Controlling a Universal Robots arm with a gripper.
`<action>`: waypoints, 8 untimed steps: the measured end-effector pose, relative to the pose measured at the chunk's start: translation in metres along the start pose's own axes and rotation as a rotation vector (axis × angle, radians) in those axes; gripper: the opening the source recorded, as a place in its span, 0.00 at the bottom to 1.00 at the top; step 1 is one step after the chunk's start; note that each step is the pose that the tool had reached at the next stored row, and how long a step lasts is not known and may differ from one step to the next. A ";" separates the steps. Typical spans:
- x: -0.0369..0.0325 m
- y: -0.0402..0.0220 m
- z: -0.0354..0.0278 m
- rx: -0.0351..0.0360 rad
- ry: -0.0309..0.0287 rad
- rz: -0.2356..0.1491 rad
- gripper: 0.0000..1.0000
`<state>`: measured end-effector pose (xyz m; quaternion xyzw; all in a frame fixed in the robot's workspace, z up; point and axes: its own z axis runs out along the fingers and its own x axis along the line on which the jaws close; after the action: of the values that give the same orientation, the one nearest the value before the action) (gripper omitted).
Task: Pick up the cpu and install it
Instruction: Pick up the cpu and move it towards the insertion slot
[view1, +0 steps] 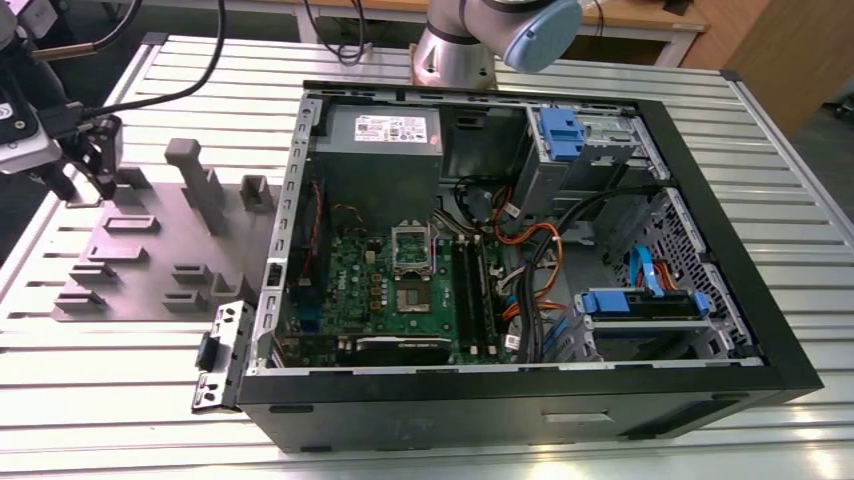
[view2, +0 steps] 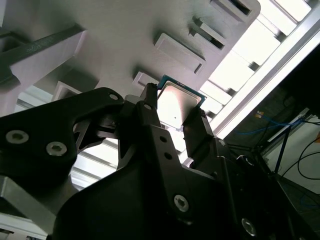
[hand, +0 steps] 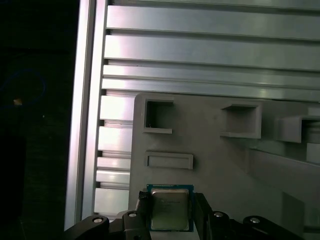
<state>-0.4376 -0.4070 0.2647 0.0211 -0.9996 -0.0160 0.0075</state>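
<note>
The cpu (hand: 170, 209) is a small square chip with a pale metal top and a green rim. It sits between the two black fingers (hand: 142, 206) of my gripper (hand: 170, 202), which is shut on it. In the second wrist view the cpu (view2: 180, 99) is pinched at the tips of the gripper (view2: 175, 105), just above the grey fixture plate (view2: 125, 35). In the exterior view the gripper (view1: 83, 178) hangs over the far corner of that plate (view1: 147, 250), at the exterior view's left. The green motherboard (view1: 400, 285) with its silver socket frame (view1: 411, 243) lies inside the open computer case (view1: 534, 390).
Grey blocks and posts (view1: 200, 180) stand up from the fixture plate. The case holds cables (view1: 534, 260), blue drive brackets (view1: 641, 303) and a power supply (view1: 384, 130). The arm's base (view1: 461, 50) stands behind the case on the ribbed aluminium table (view1: 120, 400).
</note>
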 end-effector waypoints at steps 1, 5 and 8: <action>0.0000 0.0000 -0.0004 0.0000 0.0000 0.000 0.45; 0.0000 0.0000 -0.0021 0.0000 0.0000 0.000 0.45; 0.0001 0.0001 -0.0035 0.0001 0.0000 0.000 0.45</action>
<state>-0.4376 -0.4070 0.2682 0.0211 -0.9996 -0.0160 0.0076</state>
